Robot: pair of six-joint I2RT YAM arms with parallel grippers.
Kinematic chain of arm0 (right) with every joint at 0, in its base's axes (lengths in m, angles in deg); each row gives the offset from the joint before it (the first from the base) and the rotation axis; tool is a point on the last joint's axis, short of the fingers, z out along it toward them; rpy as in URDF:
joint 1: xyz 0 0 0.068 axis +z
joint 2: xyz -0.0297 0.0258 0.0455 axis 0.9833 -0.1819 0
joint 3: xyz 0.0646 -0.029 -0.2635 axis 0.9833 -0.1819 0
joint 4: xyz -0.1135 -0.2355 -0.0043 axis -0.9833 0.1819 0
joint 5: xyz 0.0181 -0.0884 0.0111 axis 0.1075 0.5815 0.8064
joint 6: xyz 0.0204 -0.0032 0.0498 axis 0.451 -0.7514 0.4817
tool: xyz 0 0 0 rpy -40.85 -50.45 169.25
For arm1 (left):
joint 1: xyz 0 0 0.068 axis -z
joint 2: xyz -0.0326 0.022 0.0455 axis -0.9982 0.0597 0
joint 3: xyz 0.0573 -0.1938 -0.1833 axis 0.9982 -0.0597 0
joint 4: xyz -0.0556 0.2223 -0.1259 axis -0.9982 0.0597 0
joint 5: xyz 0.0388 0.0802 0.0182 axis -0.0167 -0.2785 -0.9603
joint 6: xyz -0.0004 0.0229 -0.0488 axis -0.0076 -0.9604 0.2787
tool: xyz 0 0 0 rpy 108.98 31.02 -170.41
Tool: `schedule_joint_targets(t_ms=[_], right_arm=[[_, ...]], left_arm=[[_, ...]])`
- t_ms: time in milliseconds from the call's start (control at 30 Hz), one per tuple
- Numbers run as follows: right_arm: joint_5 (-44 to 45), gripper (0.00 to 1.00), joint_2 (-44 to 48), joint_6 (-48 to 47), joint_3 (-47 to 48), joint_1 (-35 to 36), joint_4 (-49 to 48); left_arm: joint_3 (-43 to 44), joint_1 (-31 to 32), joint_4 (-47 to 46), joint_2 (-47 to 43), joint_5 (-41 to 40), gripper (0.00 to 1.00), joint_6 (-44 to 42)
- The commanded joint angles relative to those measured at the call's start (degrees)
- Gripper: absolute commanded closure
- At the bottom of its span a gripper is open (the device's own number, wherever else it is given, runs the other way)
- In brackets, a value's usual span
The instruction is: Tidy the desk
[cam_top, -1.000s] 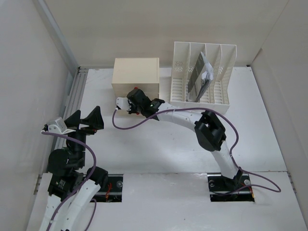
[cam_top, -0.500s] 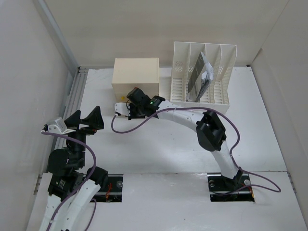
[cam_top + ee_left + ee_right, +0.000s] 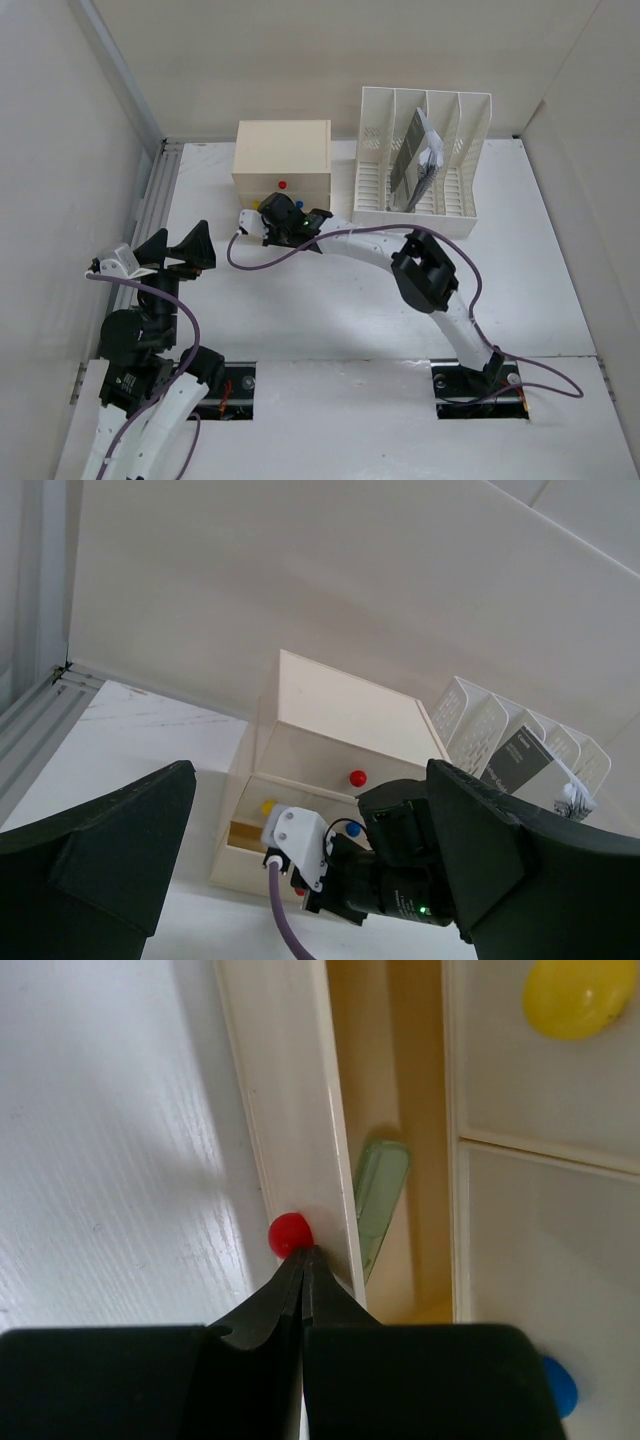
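Top external, white desk [image 3: 320, 325], white panel walls [image 3: 60, 150]

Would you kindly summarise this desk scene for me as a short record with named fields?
left gripper: open, holding nothing, above the left side of the large white desk
right gripper: shut, tips at the small red round knob
cream drawer box: one slightly open drawer, flat pale green item inside
white slotted file rack: right of box, holds dark booklets
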Motion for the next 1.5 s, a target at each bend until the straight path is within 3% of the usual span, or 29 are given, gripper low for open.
schedule_joint_targets(t_ms=[0, 233, 567, 667, 700, 733, 767, 833, 867, 933, 1033, 1133, 1167, 1200, 1233, 1267, 1300, 1333, 1467], right_arm=[[7.84, 1.0, -0.88, 2.69, -0.2, -0.51, -6.85], [21.74, 1.0, -1.41, 5.14, -3.28, -1.03, -16.53], [24.67, 1.0, -1.95, 5.68, -3.8, -1.04, -19.43], [12.67, 1.0, 2.0, 1.66, -4.86, -1.04, -13.14], [-3.31, 1.0, 2.89, -0.98, -3.38, -1.04, -7.27], [-12.51, 1.0, 3.68, -4.75, -1.45, -1.04, -0.52], [-21.13, 1.0, 4.47, -14.44, 1.96, -1.04, 13.13], [-41.23, 0.87, 6.5, -25.56, 5.23, -1.04, 26.38], [-44.74, 0.83, 7.02, -30.05, 6.64, -1.04, 36.45], [-49.33, 0.76, 7.65, -38.16, 11.91, -1.04, 44.95], [-48.39, 0.67, 10.96, -36.87, 15.09, -1.04, 49.21], [-45.92, 0.54, 21.12, -30.22, 8.55, -4.1, 41.33], [-42.79, 0.26, 24.92, -26.18, 5.28, -5.16, 36.43], [-40.32, 0.24, 29.4, -20.92, 0.73, -7.43, 29.16], [-36.9, 0.02, 34.49, -10.43, -10.98, -8.5, 10.99], [-31.82, 0.0, 44.89, -5.19, -17.62, -9.47, 0.36], [-16.45, 0.0, 49.44, -0.44, -23.61, -11.04, -9.84], [-10.56, 0.0, 52.79, 3.35, -28.19, -12.45, -23.08], [7.67, 0.0, 59.58, 20.75, -37.01, -21.76, -33.05]], left_arm=[[-0.13, -0.13, -2.98, -0.53, -0.3, 0.0, -0.92], [-0.13, -0.13, -2.98, 0.0, -0.3, 0.0, -0.92], [-0.13, -0.13, -2.98, 0.0, -0.3, 0.0, -0.92], [-0.13, -0.13, -2.98, 0.0, -0.3, 0.0, -0.92], [-0.13, -0.13, -2.98, 0.0, -0.82, 0.0, -0.92], [-0.13, -0.13, -2.98, 0.0, -0.83, 0.0, -0.92], [-0.13, -0.13, -2.98, 0.0, -0.83, 0.0, -0.92], [-0.13, -0.13, -2.98, -0.53, -0.83, 0.0, -0.92], [-0.13, -0.13, -2.98, -1.14, -0.83, 0.0, -0.92], [-0.13, -0.13, -2.98, -1.66, -0.83, 0.0, -0.92], [-0.66, -0.13, -3.5, -1.67, -0.83, 0.0, -0.92], [-0.66, -0.13, -3.5, -1.67, -1.35, 0.0, -0.92], [-0.66, -0.13, -3.5, -1.67, -1.35, 0.0, -0.92], [-0.66, -0.13, -3.5, -1.67, -1.35, 0.0, -0.92], [-0.66, -0.13, -4.03, -1.67, -1.35, 0.0, -0.92], [-0.66, -0.13, -4.03, -1.67, -1.35, 0.0, -0.92], [-0.66, -0.13, -4.03, -1.67, -0.66, 0.0, -0.92], [-0.66, -0.13, -4.03, -1.06, -0.65, 0.0, -0.92], [-0.66, -0.13, -4.03, 0.26, 0.67, 0.0, -0.92]])
